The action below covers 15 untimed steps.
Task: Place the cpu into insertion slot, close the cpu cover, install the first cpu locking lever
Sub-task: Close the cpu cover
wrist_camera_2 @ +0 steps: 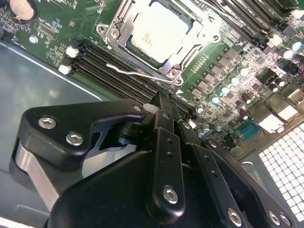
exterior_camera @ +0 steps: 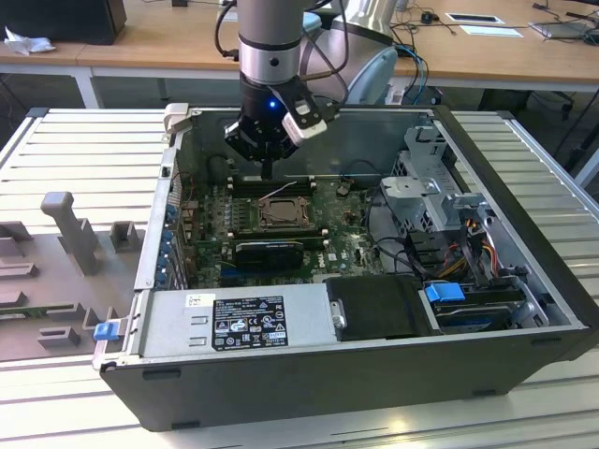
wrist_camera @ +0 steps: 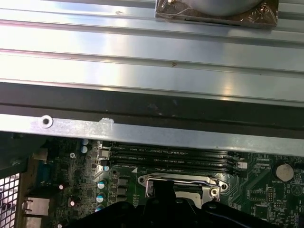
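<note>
Your hand (wrist_camera_2: 164, 102) hangs with fingers pressed together, gripping nothing, just above the memory slots (wrist_camera_2: 118, 71). The cpu (wrist_camera_2: 159, 31) sits in the insertion slot (wrist_camera_2: 172, 72) at upper centre, the cpu cover (wrist_camera_2: 115, 32) framing it.

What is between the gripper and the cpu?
In the second wrist view, black memory slots and a thin silver lever lie between the gripper and the cpu.

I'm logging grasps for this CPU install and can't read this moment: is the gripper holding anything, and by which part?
Nothing is held. The gripper has its fingers pressed together, empty, above the memory slots; the cpu sits in the insertion slot.
</note>
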Tool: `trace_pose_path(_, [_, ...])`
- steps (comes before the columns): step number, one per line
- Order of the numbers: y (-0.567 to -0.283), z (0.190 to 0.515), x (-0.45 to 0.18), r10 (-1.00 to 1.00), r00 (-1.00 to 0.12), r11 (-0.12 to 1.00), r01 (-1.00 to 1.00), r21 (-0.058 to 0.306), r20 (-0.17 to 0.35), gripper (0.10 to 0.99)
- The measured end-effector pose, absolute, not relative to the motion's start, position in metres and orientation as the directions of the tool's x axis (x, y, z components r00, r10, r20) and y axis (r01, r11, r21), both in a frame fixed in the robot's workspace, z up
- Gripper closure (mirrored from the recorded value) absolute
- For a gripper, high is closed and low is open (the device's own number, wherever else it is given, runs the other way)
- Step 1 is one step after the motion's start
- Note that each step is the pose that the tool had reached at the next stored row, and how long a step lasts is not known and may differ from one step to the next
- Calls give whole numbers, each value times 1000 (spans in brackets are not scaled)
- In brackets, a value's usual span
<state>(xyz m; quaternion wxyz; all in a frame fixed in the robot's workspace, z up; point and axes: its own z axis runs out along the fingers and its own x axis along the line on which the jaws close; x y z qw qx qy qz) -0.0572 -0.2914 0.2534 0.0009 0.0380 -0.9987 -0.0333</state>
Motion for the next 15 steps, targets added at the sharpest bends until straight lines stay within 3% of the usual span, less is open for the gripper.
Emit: trace_pose_path(15, [-291, 253, -49, -76, -997, 995, -76, 67, -1, 980])
